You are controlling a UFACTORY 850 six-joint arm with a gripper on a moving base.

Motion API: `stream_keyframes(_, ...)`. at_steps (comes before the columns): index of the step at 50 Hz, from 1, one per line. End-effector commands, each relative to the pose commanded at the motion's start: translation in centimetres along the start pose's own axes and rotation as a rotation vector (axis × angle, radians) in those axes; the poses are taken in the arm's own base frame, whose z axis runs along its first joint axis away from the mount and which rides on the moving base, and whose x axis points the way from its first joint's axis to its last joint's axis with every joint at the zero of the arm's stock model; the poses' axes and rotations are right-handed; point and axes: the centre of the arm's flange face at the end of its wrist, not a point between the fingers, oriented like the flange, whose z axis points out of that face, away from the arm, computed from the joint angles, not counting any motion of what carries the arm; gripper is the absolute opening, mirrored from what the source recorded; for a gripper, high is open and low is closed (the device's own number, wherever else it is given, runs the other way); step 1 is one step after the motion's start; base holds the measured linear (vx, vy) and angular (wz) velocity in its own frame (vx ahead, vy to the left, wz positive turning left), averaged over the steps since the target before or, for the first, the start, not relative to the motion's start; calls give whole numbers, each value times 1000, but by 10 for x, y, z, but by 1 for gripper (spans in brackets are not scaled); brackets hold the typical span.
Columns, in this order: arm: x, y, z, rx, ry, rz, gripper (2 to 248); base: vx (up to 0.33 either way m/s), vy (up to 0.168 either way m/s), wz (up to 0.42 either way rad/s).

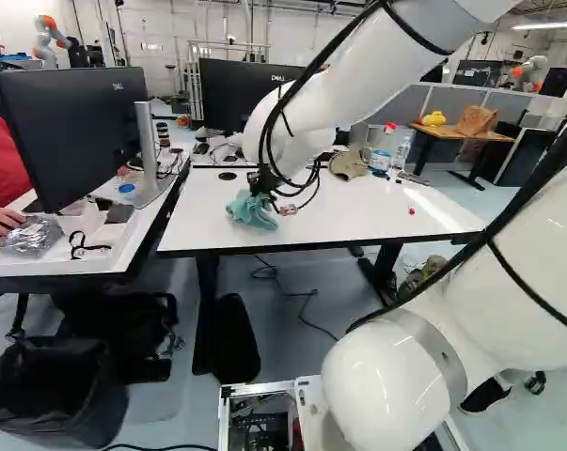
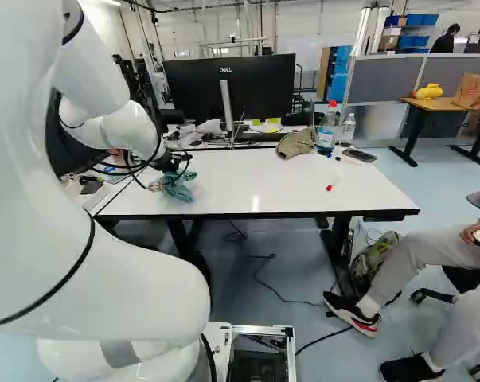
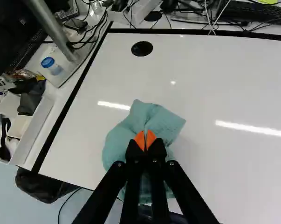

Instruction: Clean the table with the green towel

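Observation:
My gripper (image 1: 261,184) is over the left part of the white table (image 1: 358,211), right at the green towel (image 1: 252,211). In the wrist view the gripper (image 3: 145,140) has its orange tips together, shut on a fold of the towel (image 3: 152,116); the cloth bunches around and beneath the fingers above the tabletop. The towel (image 2: 176,187) also shows at the table's left end in the right base view, partly behind the cables.
A cap (image 2: 296,142), bottles (image 2: 326,131) and a dark phone-like item (image 2: 360,155) stand or lie at the table's far right. A small red object (image 2: 329,188) lies nearer. Monitors (image 1: 71,132) and a tray (image 1: 86,240) occupy the desk at left. A person sits right of the table.

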Motion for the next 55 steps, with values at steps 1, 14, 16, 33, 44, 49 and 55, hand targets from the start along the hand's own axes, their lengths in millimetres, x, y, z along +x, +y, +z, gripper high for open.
stream_keyframes(1,0,-1,0,2,0,-2,25,0,0,0)
stream_keyframes(14,-4,-21,-1,37,-5,-38,25,0,0,0)
stream_keyframes(16,-5,-23,-1,41,-6,-42,25,0,0,0)
stream_keyframes(33,-5,-23,-1,41,-6,-42,46,0,0,0)
stream_keyframes(44,-5,-23,-1,41,-6,-42,116,0,0,0)
stream_keyframes(49,-5,-23,-1,41,-6,-42,152,0,0,0)
stream_keyframes(55,-5,-23,-1,41,-6,-42,190,0,0,0)
